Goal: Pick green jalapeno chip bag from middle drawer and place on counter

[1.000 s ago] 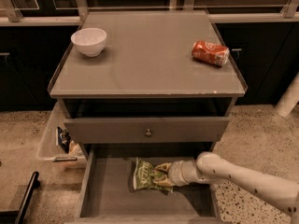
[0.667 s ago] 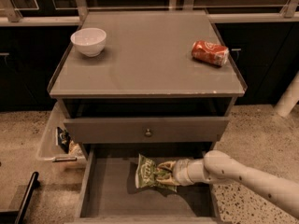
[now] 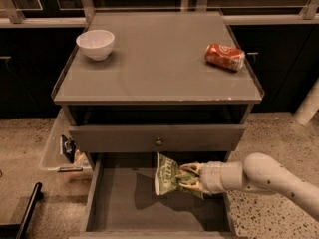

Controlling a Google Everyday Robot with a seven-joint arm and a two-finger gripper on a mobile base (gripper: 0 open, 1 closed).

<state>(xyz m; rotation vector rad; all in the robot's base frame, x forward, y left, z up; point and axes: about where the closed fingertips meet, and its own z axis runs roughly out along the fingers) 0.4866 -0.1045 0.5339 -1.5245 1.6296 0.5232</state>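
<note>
Finding: the hand (image 3: pixel 192 177), reaching in from 3 o'clock, pinches the crinkly green jalapeno chip bag (image 3: pixel 167 174) by its right edge, above the flat grey floor of the middle drawer (image 3: pixel 129 203). You should draw it toward 6 o'clock, clear of the upper drawer front (image 3: pixel 124 139), before raising it to the matte desk (image 3: pixel 159 68) at 12 o'clock.

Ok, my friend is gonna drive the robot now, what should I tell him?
The end effector is shut on the green jalapeno chip bag, reaching from the right over the open middle drawer.
The bag looks raised off the drawer floor, shadow beneath.
The counter holds a white bowl back left and a tipped red soda can back right.
Done: grasp. Left: lift the bag, set it on the counter, let go.
</note>
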